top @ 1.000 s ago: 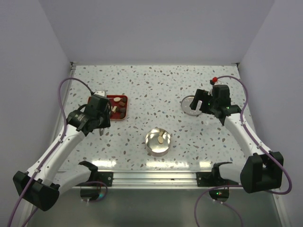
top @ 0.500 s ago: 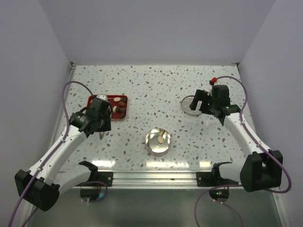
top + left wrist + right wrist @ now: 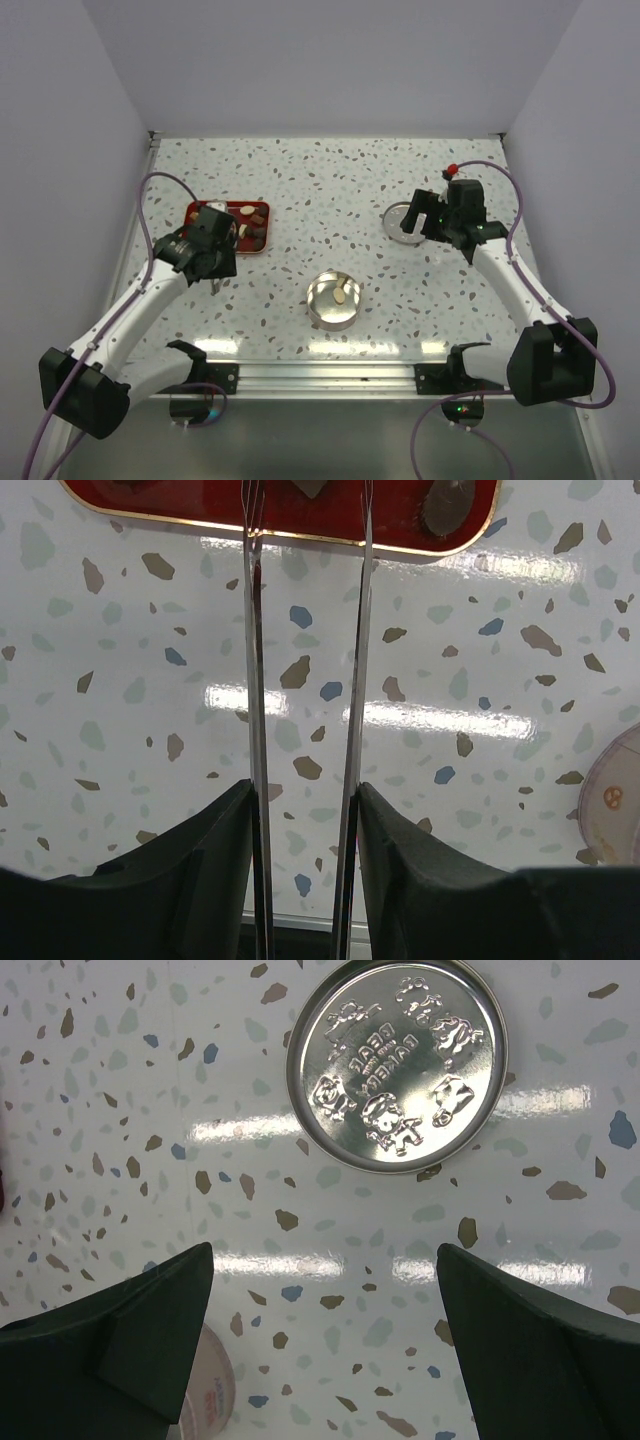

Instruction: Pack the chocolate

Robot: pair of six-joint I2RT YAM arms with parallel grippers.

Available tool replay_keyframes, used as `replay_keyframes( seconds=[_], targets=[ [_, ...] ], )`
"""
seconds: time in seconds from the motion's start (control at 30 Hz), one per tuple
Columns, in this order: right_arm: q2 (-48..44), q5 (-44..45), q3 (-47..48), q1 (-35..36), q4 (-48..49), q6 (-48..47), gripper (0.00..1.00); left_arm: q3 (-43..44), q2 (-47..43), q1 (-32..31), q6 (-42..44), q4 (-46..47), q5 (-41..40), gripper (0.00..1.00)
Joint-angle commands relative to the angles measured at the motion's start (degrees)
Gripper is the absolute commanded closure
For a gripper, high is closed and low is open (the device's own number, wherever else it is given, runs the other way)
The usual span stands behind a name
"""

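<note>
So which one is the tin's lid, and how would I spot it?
On the speckled table, look to the right half, close by the open right gripper. The lid lies flat there, alone. Unlike the deeper round tin at the front middle, which holds two chocolates, it is a shallow silver disc stamped with little cartoon figures.

Nothing really readable here, tbh: the round metal lid (image 3: 397, 1060) toward the right edge of the worktop (image 3: 350, 1260) has two short lines of embossed lettering between little embossed figures, but I can't make out the letters.
</note>
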Motion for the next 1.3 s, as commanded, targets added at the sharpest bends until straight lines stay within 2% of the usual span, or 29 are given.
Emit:
replay_keyframes(
  seconds=[0.0,0.33,0.6,0.87,1.13,1.23,1.27],
  targets=[
    [-0.38,-1.04,-0.06,-0.03,1.01,0.04,0.03,-0.48,0.03,0.99,-0.91,3.37,0.19,0.51],
    [-0.03,-1.13,-0.15,-0.03,1.19,0.04,0.04,-1.80,1.69,1.95,-0.38,7.15,2.30,0.51],
    [0.41,-1.04,-0.33,-0.03,1.27,-0.05,0.03,-1.62,1.17,2.13,-0.56,7.24,1.86,0.66],
    [0.50,-0.87,0.38,-0.03,1.10,-0.05,0.03,0.40,-1.02,2.13,0.76,5.40,1.85,0.70],
    [0.76,-0.96,0.90,-0.03,1.10,-0.14,0.03,0.49,-6.21,1.78,1.99,5.39,10.55,0.71],
    [0.94,-0.96,1.25,-0.03,0.92,-0.05,0.03,0.40,-7.97,0.03,1.47,5.57,13.36,0.71],
    [1.02,-0.96,1.34,-0.03,0.83,-0.05,0.03,0.49,-9.02,-2.42,0.94,5.66,13.63,0.71]
  ],
)
